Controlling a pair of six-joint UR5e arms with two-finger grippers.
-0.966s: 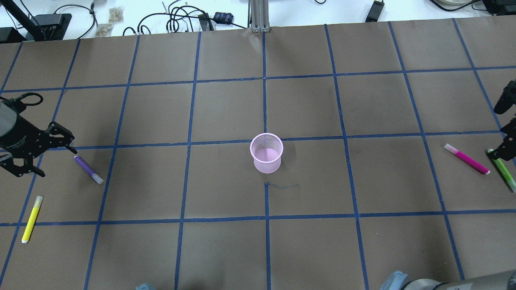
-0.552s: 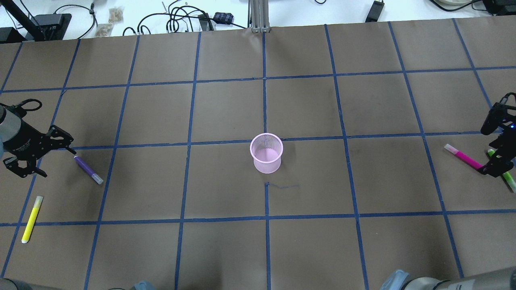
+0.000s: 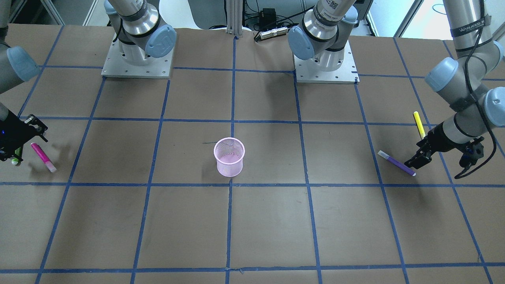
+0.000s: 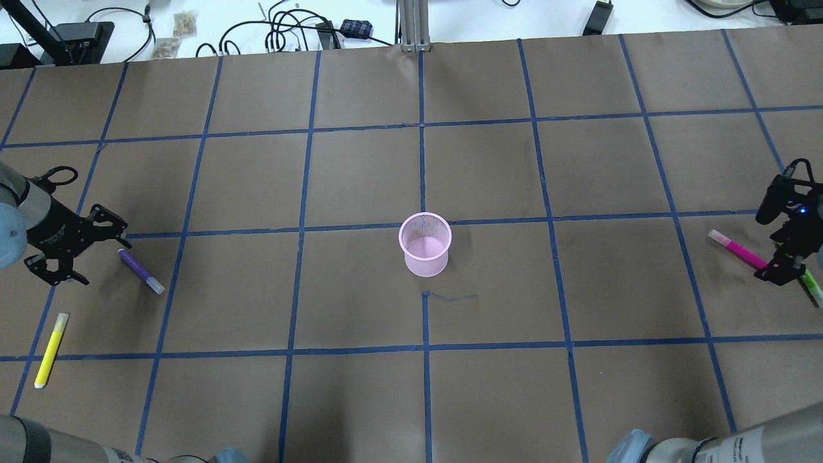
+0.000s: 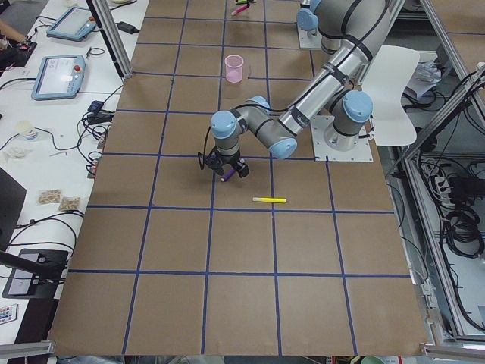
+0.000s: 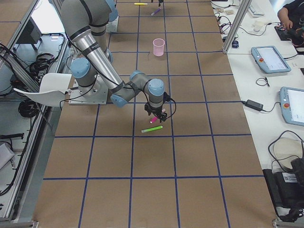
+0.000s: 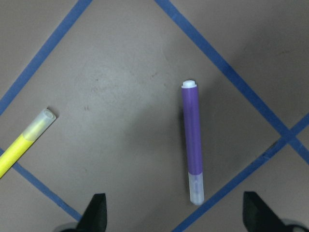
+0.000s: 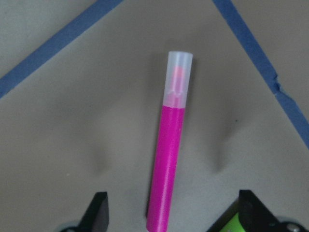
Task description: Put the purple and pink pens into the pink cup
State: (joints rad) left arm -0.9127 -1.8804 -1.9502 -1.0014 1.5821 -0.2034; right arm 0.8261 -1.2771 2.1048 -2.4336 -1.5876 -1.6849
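Left gripper (image 7: 177, 217) and right gripper (image 8: 174, 215) spread wide, holding nothing; pink cup (image 4: 424, 244) mid-table.
Purple pen (image 7: 193, 140) at cup's 9 o'clock, pink pen (image 8: 169, 145) at 3. Risk: green pen (image 8: 231, 222), just beside right finger, could get pinched too on closing.

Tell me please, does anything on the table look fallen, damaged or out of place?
Nothing serious. The pink cup stands upright and looks empty; the purple pen, pink pen, yellow pen and green pen lie flat on the table. One small oddity: a short stray blue mark beside the cup does not follow the tape grid.
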